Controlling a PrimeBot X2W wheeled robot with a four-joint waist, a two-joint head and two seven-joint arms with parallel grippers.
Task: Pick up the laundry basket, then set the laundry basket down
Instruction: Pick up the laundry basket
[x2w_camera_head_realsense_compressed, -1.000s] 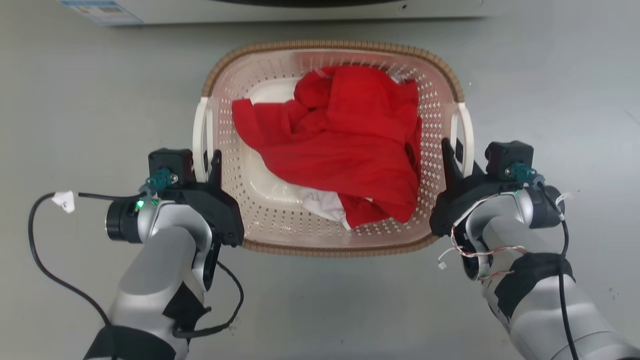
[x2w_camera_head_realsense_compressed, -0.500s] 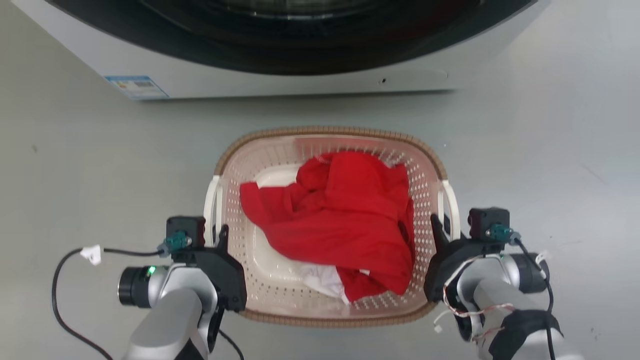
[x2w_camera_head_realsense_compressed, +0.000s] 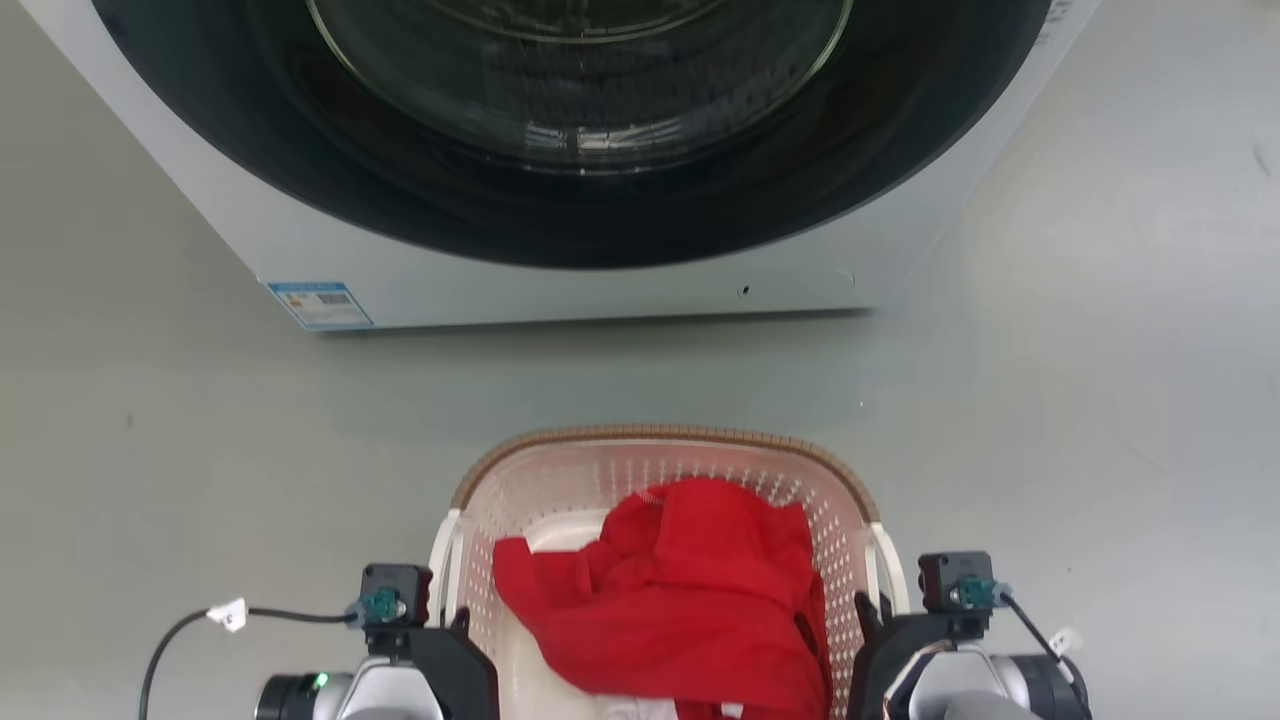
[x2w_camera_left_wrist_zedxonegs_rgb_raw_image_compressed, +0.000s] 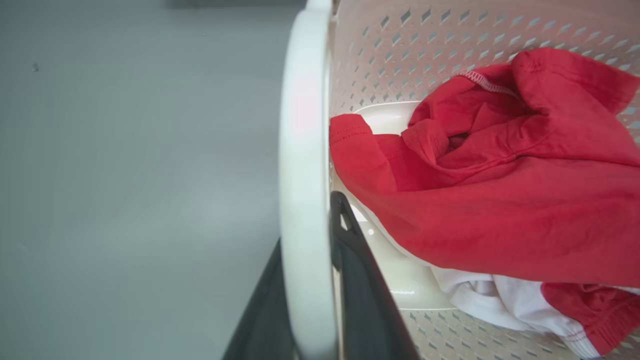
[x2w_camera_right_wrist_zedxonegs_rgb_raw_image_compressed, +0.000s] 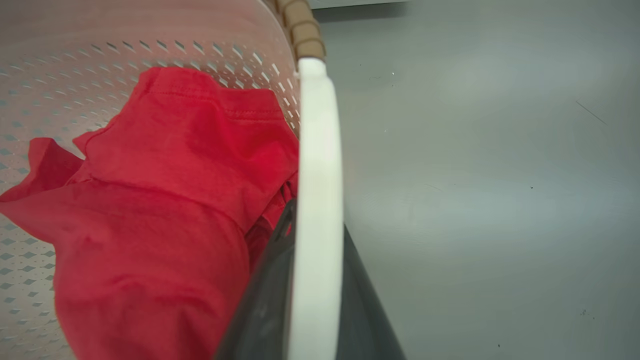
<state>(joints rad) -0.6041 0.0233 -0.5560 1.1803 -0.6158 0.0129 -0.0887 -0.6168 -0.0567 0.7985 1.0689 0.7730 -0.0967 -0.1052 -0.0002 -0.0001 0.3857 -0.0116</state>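
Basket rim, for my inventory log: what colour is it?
The rim is brown, woven-look; best in head view.

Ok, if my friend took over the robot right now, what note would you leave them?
Left pincer: shut on the laundry basket's left handle, one finger each side.
Right pincer: shut on the right handle the same way.
Basket: in front of the washing machine, between the arms, holding a red garment over a white cloth.
Done: both handles gripped; whether it is off the floor cannot be told.
Left: lift if needed, then set it down level and let go.
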